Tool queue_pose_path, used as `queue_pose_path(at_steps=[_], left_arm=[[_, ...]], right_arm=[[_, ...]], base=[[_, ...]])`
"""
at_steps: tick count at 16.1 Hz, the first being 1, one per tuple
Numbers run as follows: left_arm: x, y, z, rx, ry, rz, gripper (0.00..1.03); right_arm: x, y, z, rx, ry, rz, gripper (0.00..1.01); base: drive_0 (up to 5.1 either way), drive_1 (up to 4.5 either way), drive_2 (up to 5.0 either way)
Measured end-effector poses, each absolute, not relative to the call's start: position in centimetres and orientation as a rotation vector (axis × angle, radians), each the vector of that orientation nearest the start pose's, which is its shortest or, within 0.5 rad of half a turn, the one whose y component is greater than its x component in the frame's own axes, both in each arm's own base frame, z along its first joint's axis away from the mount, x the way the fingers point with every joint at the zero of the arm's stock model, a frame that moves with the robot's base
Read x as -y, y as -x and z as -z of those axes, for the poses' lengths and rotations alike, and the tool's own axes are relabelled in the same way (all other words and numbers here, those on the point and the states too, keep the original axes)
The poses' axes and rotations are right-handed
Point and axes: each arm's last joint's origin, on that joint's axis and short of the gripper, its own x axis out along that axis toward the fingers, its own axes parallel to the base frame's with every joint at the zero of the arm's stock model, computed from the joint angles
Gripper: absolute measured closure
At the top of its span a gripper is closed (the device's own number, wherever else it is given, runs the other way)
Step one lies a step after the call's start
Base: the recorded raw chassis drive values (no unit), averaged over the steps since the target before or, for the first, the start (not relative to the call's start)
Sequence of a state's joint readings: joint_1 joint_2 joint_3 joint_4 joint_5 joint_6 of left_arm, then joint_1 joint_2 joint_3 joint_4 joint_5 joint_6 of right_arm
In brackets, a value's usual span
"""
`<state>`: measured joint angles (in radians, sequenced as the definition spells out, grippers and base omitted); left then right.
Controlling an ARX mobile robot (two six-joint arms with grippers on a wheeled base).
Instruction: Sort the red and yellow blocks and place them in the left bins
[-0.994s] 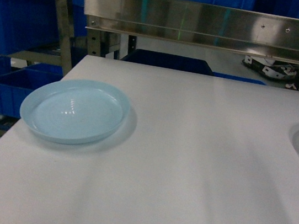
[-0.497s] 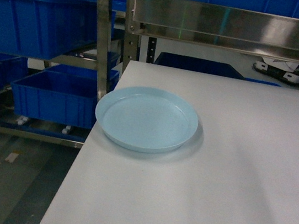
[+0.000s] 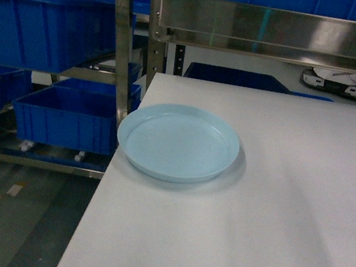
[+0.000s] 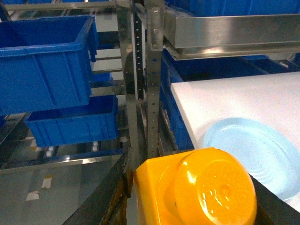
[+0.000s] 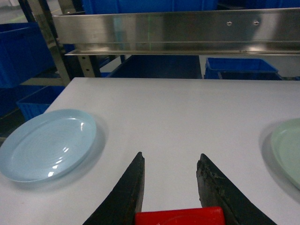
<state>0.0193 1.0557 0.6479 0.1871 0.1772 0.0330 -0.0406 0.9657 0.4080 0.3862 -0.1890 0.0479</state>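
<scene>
Yellow and red blocks both sit in the grippers, seen only by the wrist cameras. The glossy orange-yellow plastic brick [image 4: 197, 187], round stud facing the lens, fills the bottom of the left wrist view, held between the dark fingers [image 4: 101, 197] of the left gripper [image 4: 187, 201], which is open wide on its sides. It hangs off the table's left edge, above the floor, just beside the pale blue round plate [image 4: 262, 150].

The bright red plastic brick [image 5: 180, 216] shows as a strip at the bottom of the right wrist view, clamped between the two black curved fingers [image 5: 126, 197] of the right gripper [image 5: 171, 164]; the tips past the brick stand apart. It is over the white tabletop [image 5: 187, 112], with the blue plate [image 5: 44, 143] to its left and a pale green plate [image 5: 288, 145] at the right edge.

In the head view the blue plate [image 3: 178, 141] rests near the table's [image 3: 272, 220] left edge; no arm shows there. Left of the table stands a perforated metal rack upright [image 4: 152, 79] carrying deep blue plastic bins [image 4: 44, 61], with more bins [image 3: 68, 115] on the lower level. The upright stands between the yellow brick and those bins. A stainless steel rail [image 3: 278, 31] runs across above the table's far edge.
</scene>
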Motion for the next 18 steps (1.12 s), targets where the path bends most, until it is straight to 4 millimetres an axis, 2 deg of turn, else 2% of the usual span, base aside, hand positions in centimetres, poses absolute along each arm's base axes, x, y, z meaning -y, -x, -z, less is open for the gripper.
queue_pose_path(at_steps=[18], left_arm=[[-0.02, -23.27, -27.01, -0.217, -0.011, 0.154, 0.56]], right_arm=[[0.28, -20.43, -22.53, -0.176, -0.068, -0.145, 0.73]], base=[[-4.9, 2.48, 2.5]])
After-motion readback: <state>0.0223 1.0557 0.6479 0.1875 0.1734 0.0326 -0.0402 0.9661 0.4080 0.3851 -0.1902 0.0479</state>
